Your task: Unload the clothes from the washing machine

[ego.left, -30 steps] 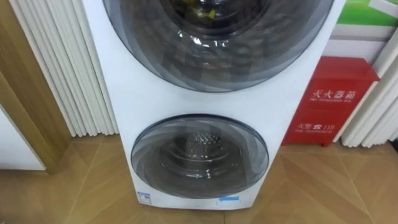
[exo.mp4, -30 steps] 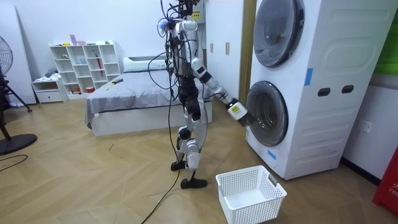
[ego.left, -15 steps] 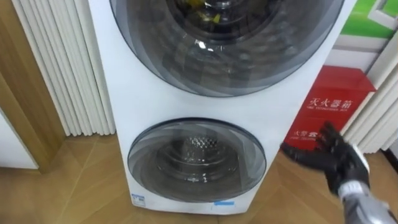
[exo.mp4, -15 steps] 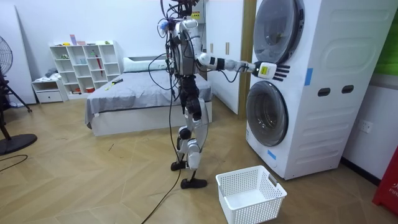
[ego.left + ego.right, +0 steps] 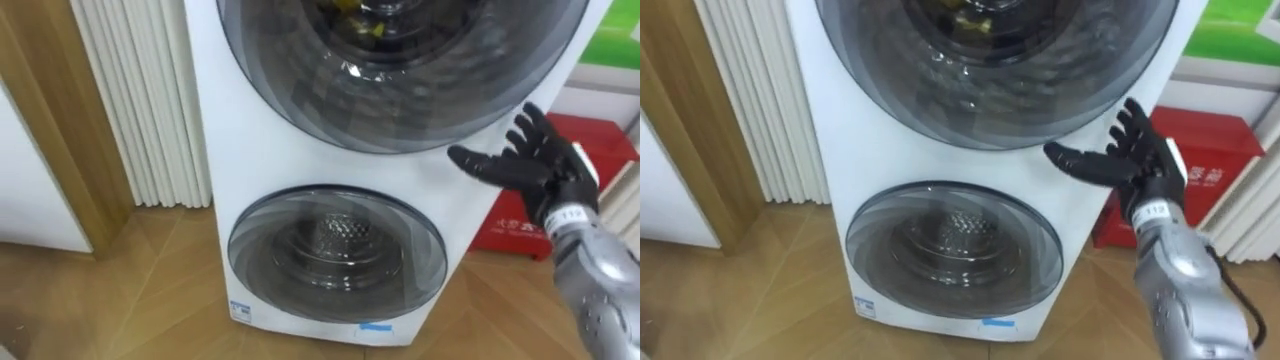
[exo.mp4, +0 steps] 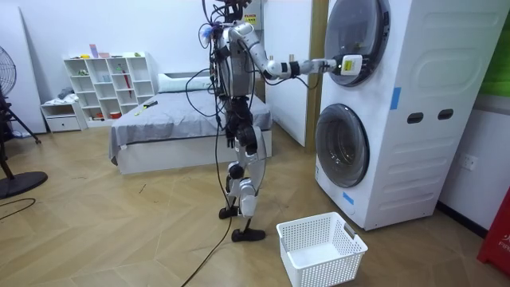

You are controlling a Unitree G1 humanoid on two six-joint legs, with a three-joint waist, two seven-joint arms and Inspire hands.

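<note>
A white stacked washing machine (image 5: 250, 160) stands right before me, both round glass doors shut. In the upper door (image 5: 400, 70) something yellow and dark shows dimly behind the glass. The lower door (image 5: 337, 255) shows a bare metal drum. My right hand (image 5: 535, 160) is raised at the right lower rim of the upper door, fingers spread and open, holding nothing. In the room view I stand facing the machine (image 6: 382, 104) with that hand (image 6: 348, 64) reaching to the upper door.
A white laundry basket (image 6: 321, 247) sits on the wooden floor by my feet. A red cabinet (image 5: 1200, 170) stands right of the machine, white ribbed panels (image 5: 140, 100) and a wooden frame left. A bed (image 6: 175, 127) and shelf lie behind me.
My right arm has swung up from beside the lower door to the upper door's right rim. The eye view has shifted slightly, so the machine sits further right.
</note>
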